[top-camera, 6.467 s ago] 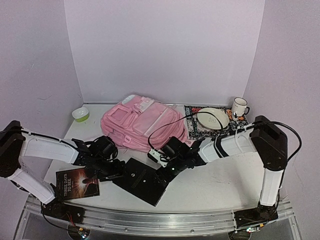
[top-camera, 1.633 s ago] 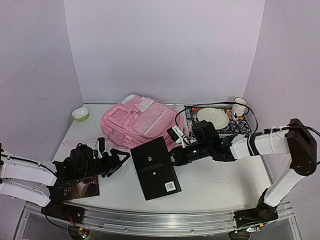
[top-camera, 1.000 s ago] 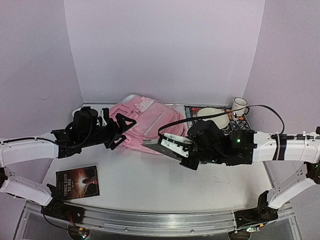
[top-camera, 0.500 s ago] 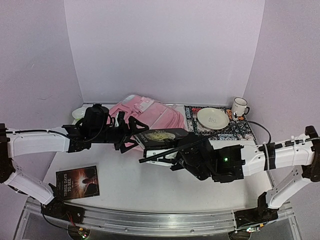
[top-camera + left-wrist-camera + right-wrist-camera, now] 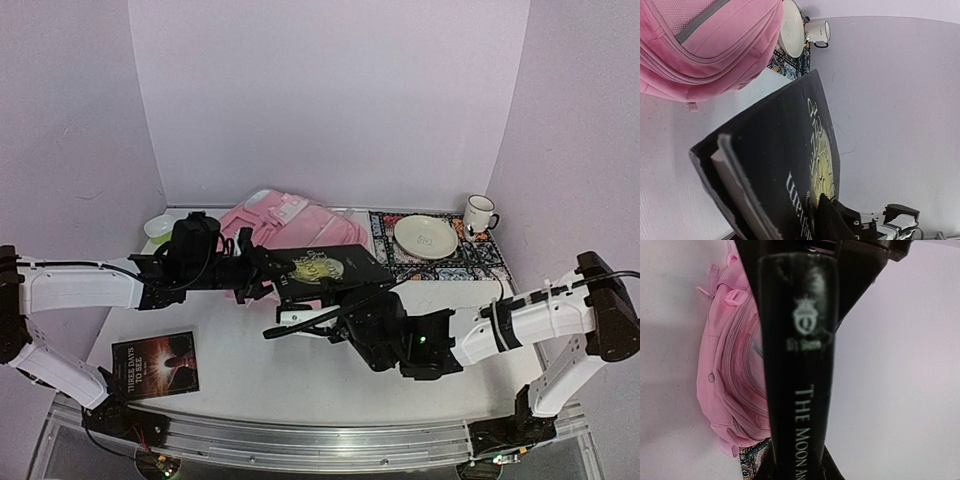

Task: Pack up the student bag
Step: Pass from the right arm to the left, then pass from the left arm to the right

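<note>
The student bag (image 5: pixel 300 221) is a pink backpack lying at the back of the table; it also shows in the wrist views (image 5: pixel 715 45) (image 5: pixel 730 380). A black book (image 5: pixel 325 266) hangs above the table in front of it. My right gripper (image 5: pixel 340 318) is shut on the book from below, and the spine (image 5: pixel 800 365) fills its view, standing between the fingers (image 5: pixel 832 471). My left gripper (image 5: pixel 262 270) is shut on the book's left end. One finger (image 5: pixel 826 215) lies flat on the gold-printed cover (image 5: pixel 785 165); the other is hidden behind the book.
A second dark book (image 5: pixel 155 365) lies flat at the front left. A green bowl (image 5: pixel 160 228) sits at the back left. A plate (image 5: pixel 425 236) rests on a patterned mat (image 5: pixel 472 262) at the back right, with a white mug (image 5: pixel 479 213) to its right.
The right gripper has carried the black book up off the table and tipped it. The left arm swung in from the left and its wide jaws have closed onto the book's end.
</note>
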`<action>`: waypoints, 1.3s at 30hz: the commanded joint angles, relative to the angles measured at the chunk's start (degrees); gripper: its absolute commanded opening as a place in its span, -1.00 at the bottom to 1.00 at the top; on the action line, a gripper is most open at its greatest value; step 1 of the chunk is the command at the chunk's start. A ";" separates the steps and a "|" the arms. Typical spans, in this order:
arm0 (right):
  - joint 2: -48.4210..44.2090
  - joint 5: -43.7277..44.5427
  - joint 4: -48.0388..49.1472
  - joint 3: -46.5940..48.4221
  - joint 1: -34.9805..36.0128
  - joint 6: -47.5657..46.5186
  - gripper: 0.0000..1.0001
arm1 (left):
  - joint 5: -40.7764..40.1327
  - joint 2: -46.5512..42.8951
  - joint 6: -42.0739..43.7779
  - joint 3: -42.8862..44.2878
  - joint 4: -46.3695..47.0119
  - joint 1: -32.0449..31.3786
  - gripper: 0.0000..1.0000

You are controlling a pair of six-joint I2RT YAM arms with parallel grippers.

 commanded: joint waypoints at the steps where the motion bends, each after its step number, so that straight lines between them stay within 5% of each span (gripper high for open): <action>1: -0.01 3.36 9.73 -0.01 0.44 -3.01 -0.84 | -2.27 -2.77 -0.37 -1.05 4.18 -0.03 -0.84; 4: -0.81 2.64 5.47 -0.24 0.52 0.78 -0.65 | -3.05 -3.27 0.10 -1.86 4.74 0.78 -1.00; 18: -9.56 -14.56 -29.52 4.57 -3.25 35.35 0.66 | 2.70 -4.22 13.27 -4.08 5.53 8.97 -1.00; 30: -12.45 -59.90 -33.69 5.65 -28.59 70.97 0.93 | 13.26 -7.27 22.31 -4.60 8.06 12.56 -1.00; 39: -7.20 -86.35 -16.47 1.74 -42.00 95.12 0.97 | 20.30 -6.45 19.79 -6.53 18.90 12.59 -1.00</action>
